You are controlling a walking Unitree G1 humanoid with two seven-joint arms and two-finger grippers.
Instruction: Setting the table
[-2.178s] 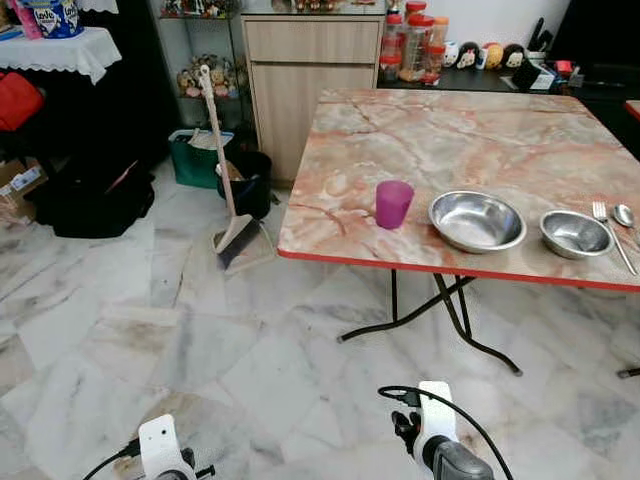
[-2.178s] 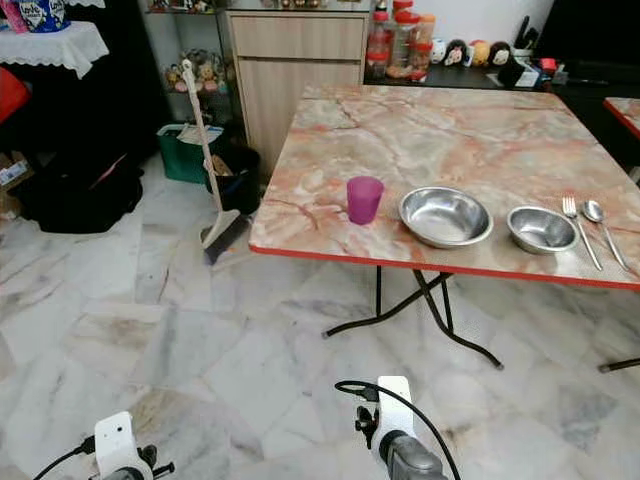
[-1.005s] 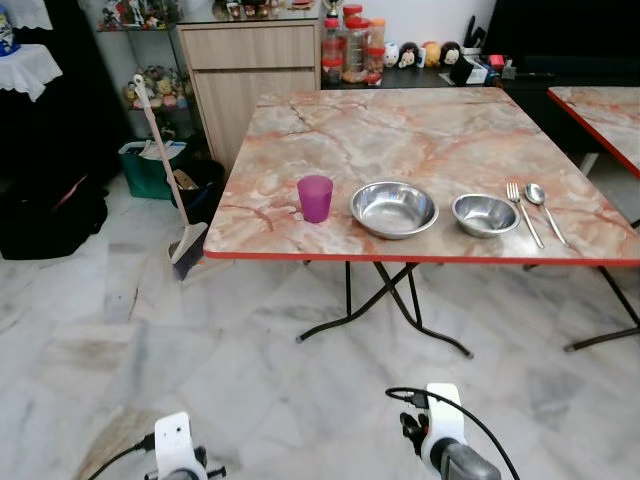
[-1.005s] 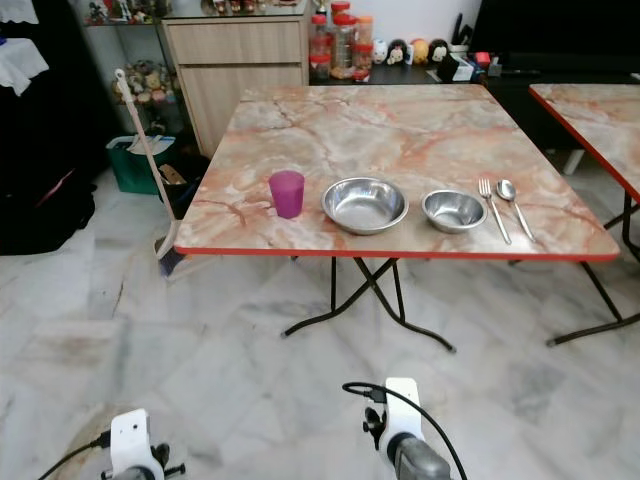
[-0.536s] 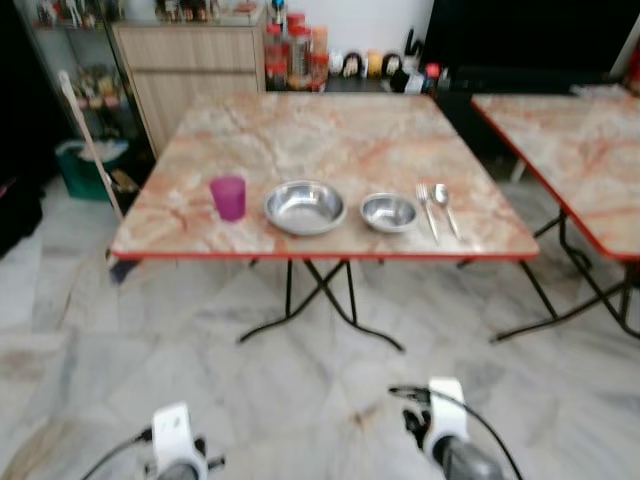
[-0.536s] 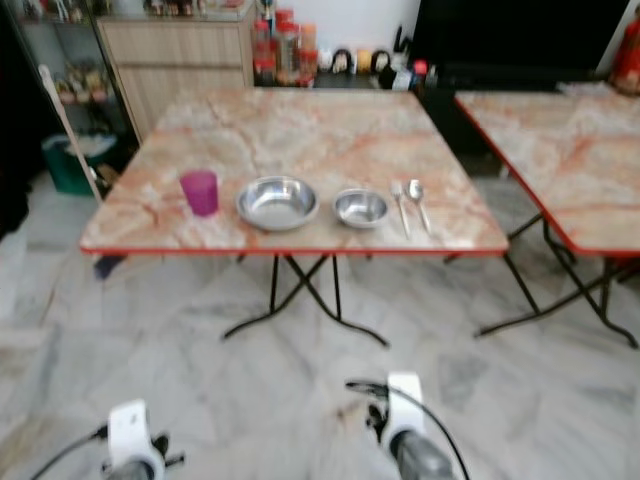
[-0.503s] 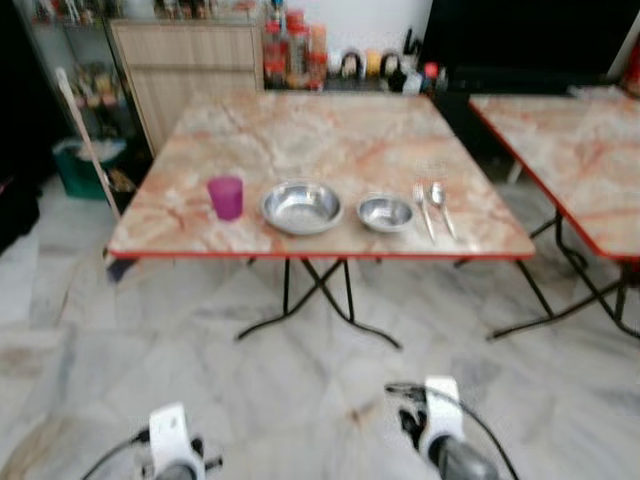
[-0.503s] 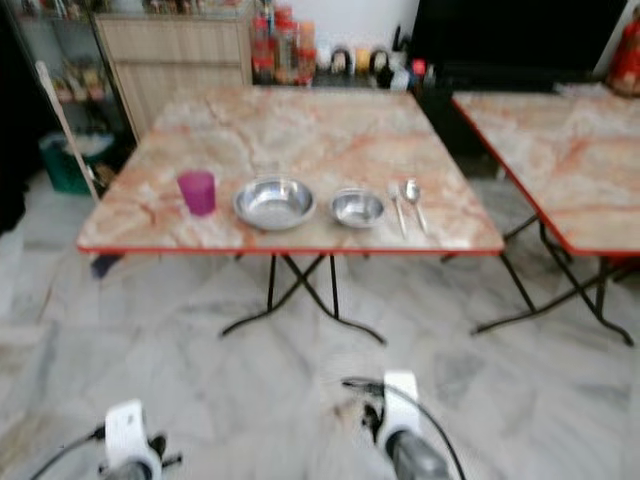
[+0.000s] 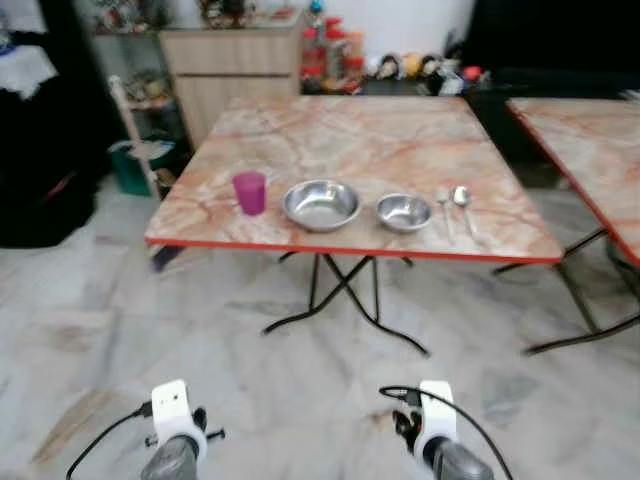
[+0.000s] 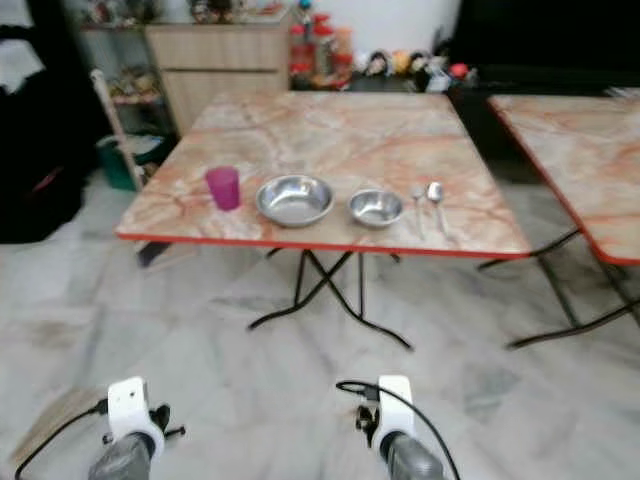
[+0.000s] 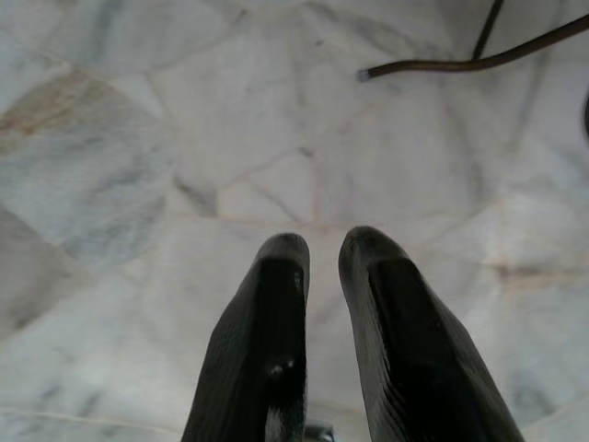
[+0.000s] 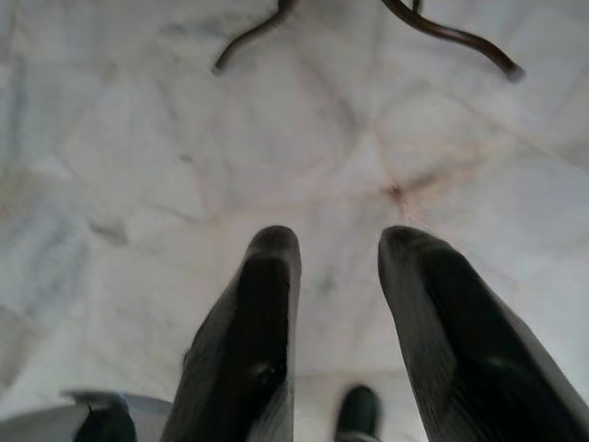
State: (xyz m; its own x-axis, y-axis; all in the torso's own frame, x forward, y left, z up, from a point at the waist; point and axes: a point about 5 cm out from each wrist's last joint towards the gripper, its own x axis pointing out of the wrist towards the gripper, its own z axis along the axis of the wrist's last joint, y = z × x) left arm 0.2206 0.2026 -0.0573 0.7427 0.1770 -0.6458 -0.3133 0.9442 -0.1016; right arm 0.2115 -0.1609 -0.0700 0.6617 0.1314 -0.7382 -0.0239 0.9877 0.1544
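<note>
Below, the left fingers [image 11: 322, 267] hang nearly closed and the right fingers [image 12: 336, 276] slightly parted, both empty over the floor [image 9: 300, 390]. Ahead, the table [image 9: 360, 150] carries cup [image 9: 249, 192], two bowls [image 9: 321, 204], fork and spoon [image 9: 455, 205].

Along the near edge of the marble table [image 9: 400, 140] runs a neat row, well ahead of both sets of jaws: a purple cup [image 9: 249, 192] standing upright at the robot's left, then a large steel bowl [image 9: 321, 204], a smaller steel bowl [image 9: 404, 212], both open side up, then a fork [image 9: 444, 208] and spoon [image 9: 463, 203] lying side by side at the right end.
</note>
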